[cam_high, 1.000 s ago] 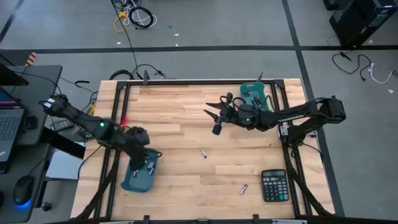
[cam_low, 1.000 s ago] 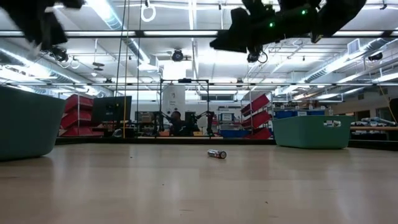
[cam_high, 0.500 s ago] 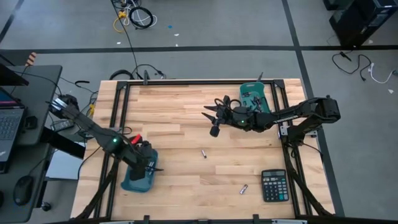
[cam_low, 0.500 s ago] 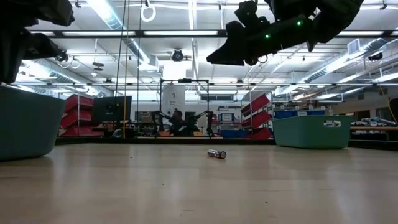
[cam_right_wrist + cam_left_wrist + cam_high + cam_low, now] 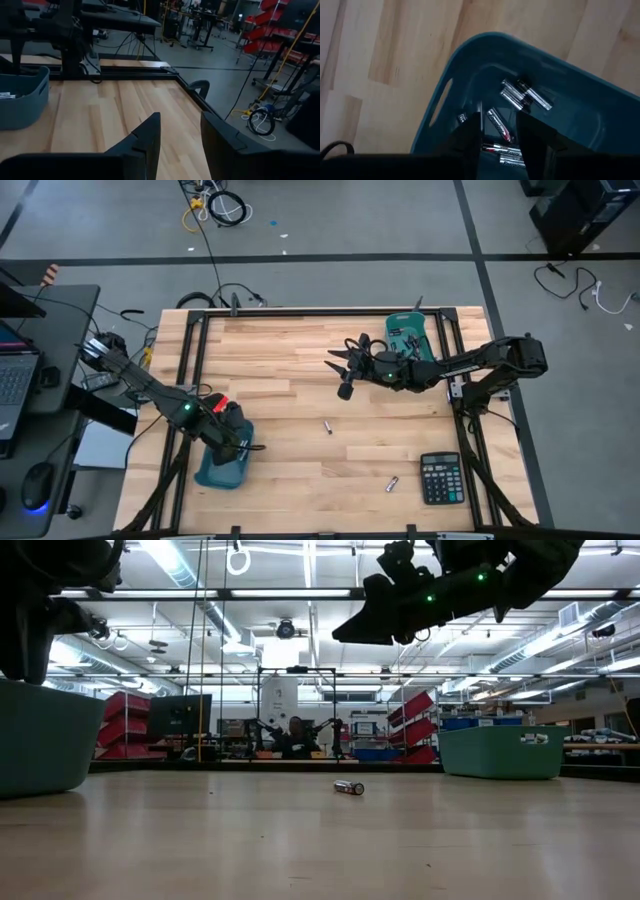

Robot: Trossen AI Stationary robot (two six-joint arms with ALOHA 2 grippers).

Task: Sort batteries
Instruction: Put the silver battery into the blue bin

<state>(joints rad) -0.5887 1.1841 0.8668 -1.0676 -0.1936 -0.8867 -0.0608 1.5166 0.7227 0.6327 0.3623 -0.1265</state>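
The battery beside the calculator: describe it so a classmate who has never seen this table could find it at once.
Start at the black calculator near the right front corner of the wooden table. Just to its left lies a small battery, loose on the bare wood. The other loose battery lies farther off, near the table's middle.

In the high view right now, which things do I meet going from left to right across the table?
Left tool over the near-left teal bin → battery at mid-table → right tool → battery near the front → far-right teal bin → black calculator.
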